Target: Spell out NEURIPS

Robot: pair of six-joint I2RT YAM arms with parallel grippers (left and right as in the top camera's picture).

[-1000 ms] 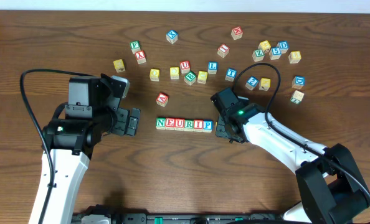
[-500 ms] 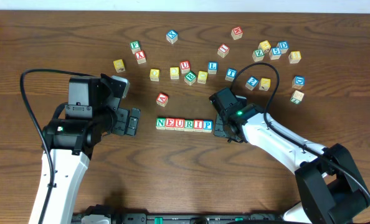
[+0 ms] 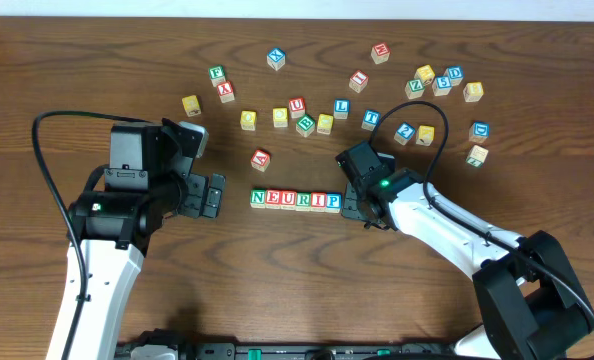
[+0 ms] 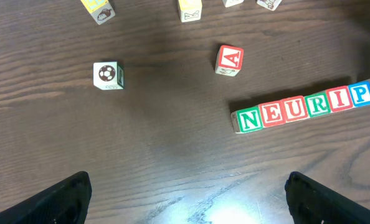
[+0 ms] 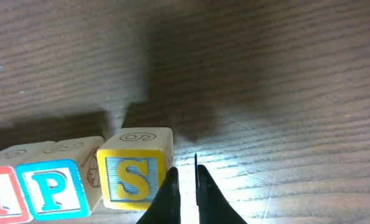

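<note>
The cube row lies on the bench near its middle, between the two arms. In the overhead view the cubes touch side by side and read N, E, U, R, I, P in green, red and blue frames. The seventh position, at the P end, is covered in that view by the right arm.

The right wrist view shows this position. The S cube, yellow-lettered with a yellow frame, stands against the P cube and closes the row. The right jaws are together and grip nothing. Their fingertips stand at the outer edge of the S cube; contact with it cannot be confirmed.

The left arm sits off the N end of the row, apart from it. The left jaws are fully apart and empty, with the fingers showing at the lower corners of the left wrist view.

The A cube lies near the N end, on the far side of the row. Other loose cubes are scattered across the far part of the bench, well apart from the row.
</note>
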